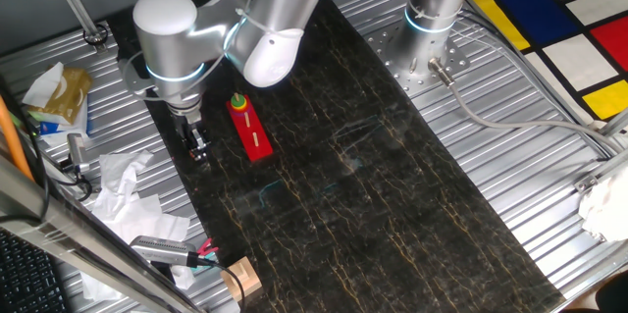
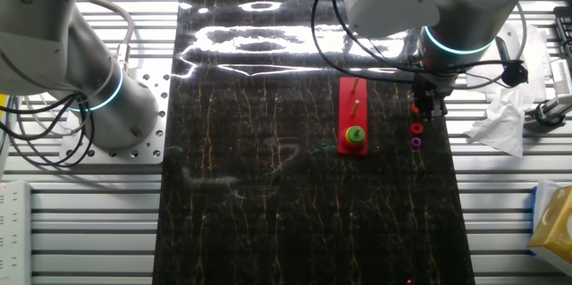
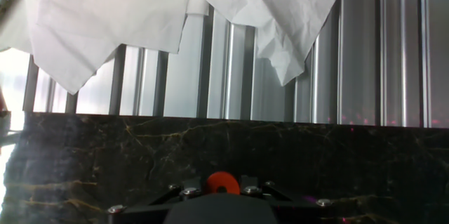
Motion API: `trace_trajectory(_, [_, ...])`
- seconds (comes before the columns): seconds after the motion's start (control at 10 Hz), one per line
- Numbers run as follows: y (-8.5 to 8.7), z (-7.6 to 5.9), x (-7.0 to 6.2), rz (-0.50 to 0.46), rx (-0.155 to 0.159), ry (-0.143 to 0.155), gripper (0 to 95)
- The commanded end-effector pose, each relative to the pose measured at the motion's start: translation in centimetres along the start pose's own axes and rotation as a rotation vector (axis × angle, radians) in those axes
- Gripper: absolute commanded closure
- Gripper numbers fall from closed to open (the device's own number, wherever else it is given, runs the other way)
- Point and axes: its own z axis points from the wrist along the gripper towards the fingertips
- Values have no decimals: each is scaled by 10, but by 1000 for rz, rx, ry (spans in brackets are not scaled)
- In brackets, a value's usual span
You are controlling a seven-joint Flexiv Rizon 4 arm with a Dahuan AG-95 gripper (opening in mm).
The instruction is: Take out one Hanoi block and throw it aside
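The Hanoi block [image 3: 223, 180], a tiny orange-red ring, sits between the jaws of my gripper [image 3: 223, 186] at the bottom of the hand view; the jaws stand against it on both sides. In the other fixed view it shows as an orange spot [image 2: 414, 108] beside the gripper [image 2: 428, 112]. The gripper [image 1: 200, 149] hangs low over the edge of the dark marble mat [image 1: 324, 185], left of the long red peg board [image 1: 251, 130]. The board [image 2: 351, 106] still carries a small stack of rings [image 2: 356, 133].
A second orange-red ring [image 2: 416, 129] and a tiny purple ring [image 2: 416, 142] lie on the mat below the gripper. Crumpled white paper [image 3: 140, 13] lies on the ribbed metal table just past the mat's edge. A second arm's base [image 1: 432, 19] stands at the back.
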Motion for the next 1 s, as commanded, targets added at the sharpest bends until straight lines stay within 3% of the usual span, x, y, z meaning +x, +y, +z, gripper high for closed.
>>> trace_trajectory(0.1, [0, 0, 1, 1, -3, 9, 950])
trace_trajectory(1.0, [1, 5, 8, 5, -13, 29, 950])
